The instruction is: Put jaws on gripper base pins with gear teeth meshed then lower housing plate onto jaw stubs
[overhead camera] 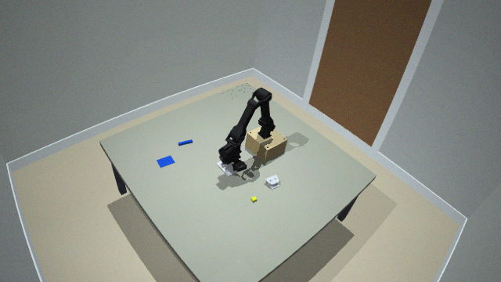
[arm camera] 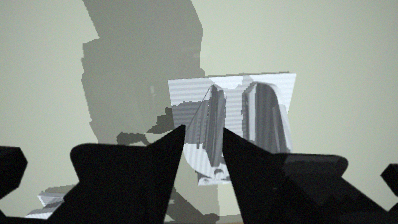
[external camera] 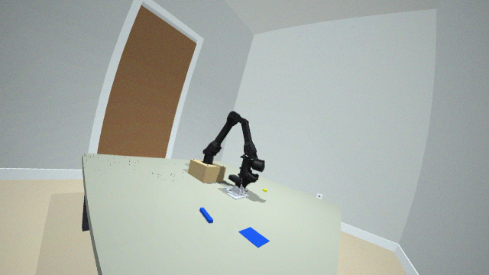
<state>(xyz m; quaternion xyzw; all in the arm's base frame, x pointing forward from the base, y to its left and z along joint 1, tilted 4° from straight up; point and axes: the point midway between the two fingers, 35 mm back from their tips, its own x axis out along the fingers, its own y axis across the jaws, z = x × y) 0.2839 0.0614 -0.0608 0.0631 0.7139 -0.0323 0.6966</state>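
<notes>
The white gripper base (overhead camera: 222, 167) (external camera: 236, 197) (arm camera: 186, 91) lies flat on the table under the arm. My gripper (external camera: 241, 186) (arm camera: 202, 130) is low over it, shut on one pale jaw (arm camera: 215, 117), which lies over the left part of the base in the wrist view. The other jaw (arm camera: 265, 112) is at the right part of the base, beside the held one. Whether the pins are seated and the teeth meshed is hidden. The white housing plate (overhead camera: 272, 181), with two dark holes, rests apart on the table. A white part at the lower left of the wrist view is mostly hidden by a finger.
A wooden box (overhead camera: 276, 152) (external camera: 197, 170) carries the arm. A small yellow block (overhead camera: 254, 199) (external camera: 264, 190) is near the housing plate. A blue bar (overhead camera: 185, 142) (external camera: 206, 215) and a flat blue rectangle (overhead camera: 165, 161) (external camera: 254, 237) lie on the other side of the gripper base.
</notes>
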